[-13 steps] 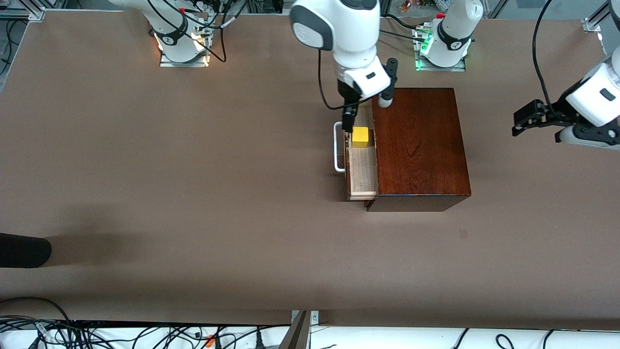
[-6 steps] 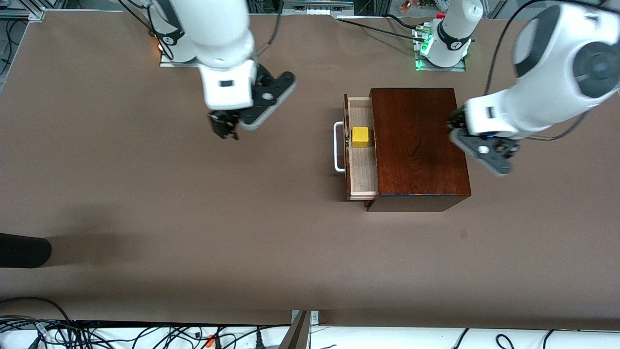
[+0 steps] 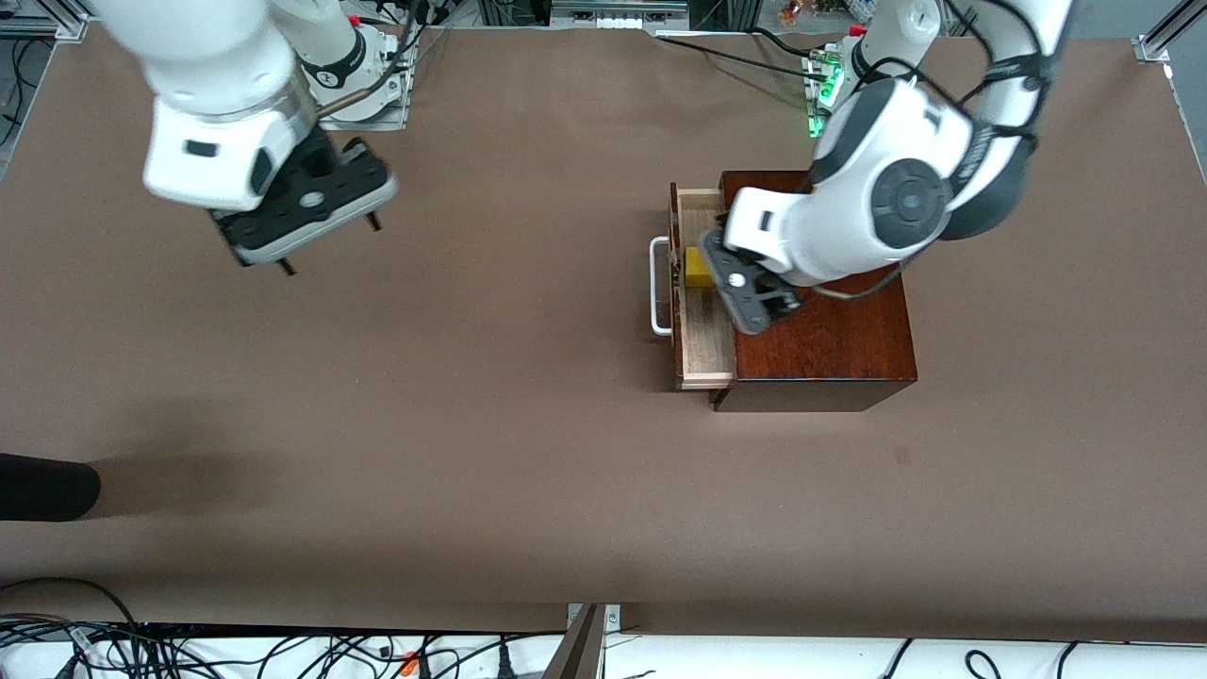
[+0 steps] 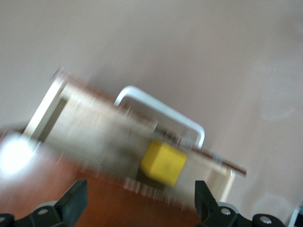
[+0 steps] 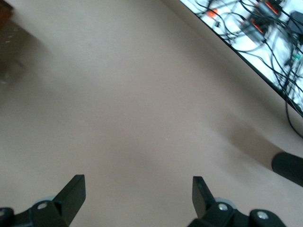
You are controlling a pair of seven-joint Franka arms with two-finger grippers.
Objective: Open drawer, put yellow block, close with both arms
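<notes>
Drawer (image 3: pixel 705 354) ajar, table (image 3: pixel 471 424) around it

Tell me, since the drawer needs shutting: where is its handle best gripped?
Likely the white U-shaped handle at mid-bar, approached from the right arm's end of the table. It stands clear of the drawer front, leaving a gap for a claw finger.

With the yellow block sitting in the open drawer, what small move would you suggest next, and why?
Probably bring the left gripper, open over the drawer, down beside the white handle to push the drawer shut. The yellow block already lies inside, and the drawer is pulled out of the wooden box. The right gripper is open over bare table toward the right arm's end.
</notes>
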